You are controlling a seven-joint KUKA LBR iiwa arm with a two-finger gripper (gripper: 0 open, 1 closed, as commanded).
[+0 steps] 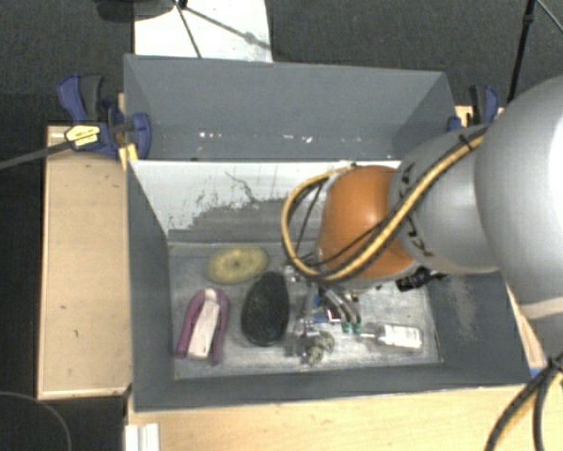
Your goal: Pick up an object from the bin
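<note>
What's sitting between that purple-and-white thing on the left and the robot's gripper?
A black oval object lies between the purple-and-white item and the gripper, on the bin floor in the camera view.

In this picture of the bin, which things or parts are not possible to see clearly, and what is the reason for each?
- Camera view: the right rear floor of the bin is hidden by the arm's orange cover.
- Camera view: what lies under the gripper, beside the black oval thing, is too small and cluttered to identify.
- Camera view: the small white thing at front right is too small to tell its kind.
</note>
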